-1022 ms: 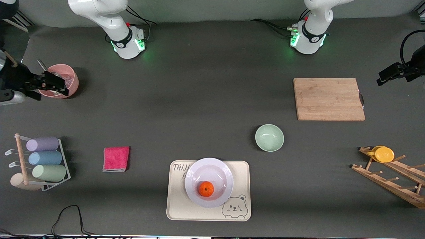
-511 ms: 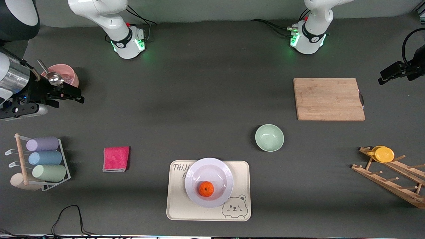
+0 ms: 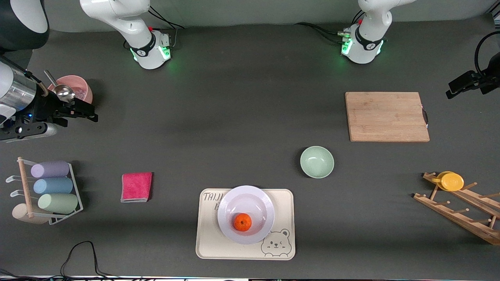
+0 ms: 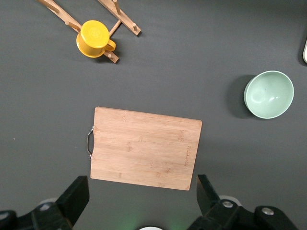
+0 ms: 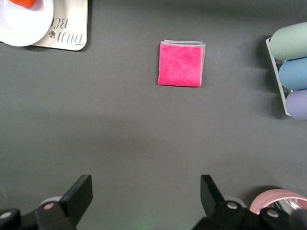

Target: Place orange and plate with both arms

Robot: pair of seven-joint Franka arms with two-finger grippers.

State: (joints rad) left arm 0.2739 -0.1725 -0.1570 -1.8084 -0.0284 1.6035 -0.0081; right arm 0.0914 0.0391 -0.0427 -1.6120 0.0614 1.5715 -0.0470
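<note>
Orange [image 3: 242, 222] sits in plate [image 3: 246, 214] on tray [image 3: 281, 203] at desk's front edge, apparently delivered, w/ left gripper [image 4: 139, 203] over board [image 4: 145, 148] & right gripper [image 5: 146, 201] over bare desk, both released, empty.

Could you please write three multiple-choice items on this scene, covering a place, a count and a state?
1. Where is the orange?
A. on the plate
B. in the green bowl
C. on the wooden board

2. How many cylinders lie in the wire rack?
A. one
B. four
C. five

3. How is the left hand?
A. shut on the orange
B. shut on the cloth
C. open, holding nothing

Answers: 1 A, it rests on the plate on the tray. 2 B, purple, blue, green, cream. 3 C, its fingers stand apart over the wooden board.
</note>
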